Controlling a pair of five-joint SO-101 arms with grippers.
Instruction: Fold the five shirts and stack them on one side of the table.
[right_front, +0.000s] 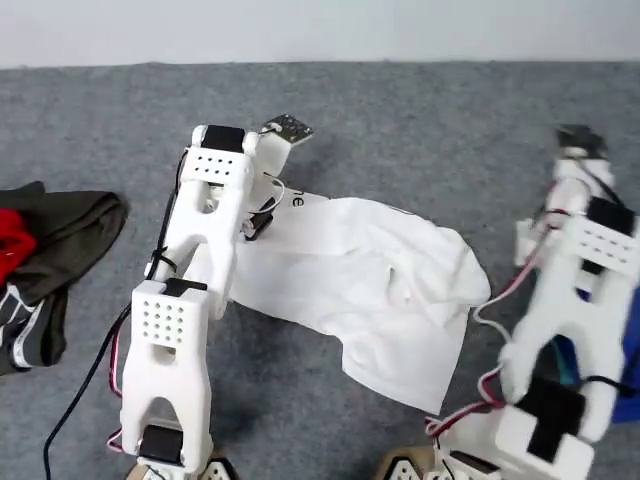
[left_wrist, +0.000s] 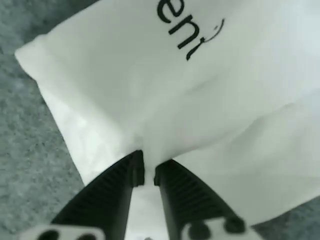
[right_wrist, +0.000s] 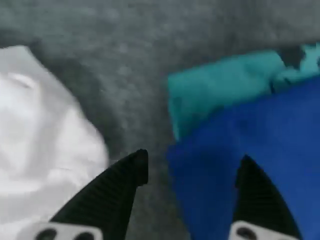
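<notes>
A white shirt (right_front: 360, 280) lies rumpled and half spread across the centre of the high view, with black lettering near its upper-left edge. At the left edge of the frame a dark shirt (right_front: 75, 225) sits in a loose heap, a red garment (right_front: 12, 245) bunched against it. At the right edge is a blue shirt (right_front: 628, 365). In the right wrist view it touches a teal shirt (right_wrist: 220, 85), both lying near the white one but apart from it.

Spread shirt (right_front: 370, 280) at the middle of the table (right_front: 450, 130), left gripper (left_wrist: 148, 162) at its far-left corner; heap of shirts (right_front: 50, 250) well apart at the left edge; stack of shirts (right_wrist: 225, 165) near on the right.
</notes>
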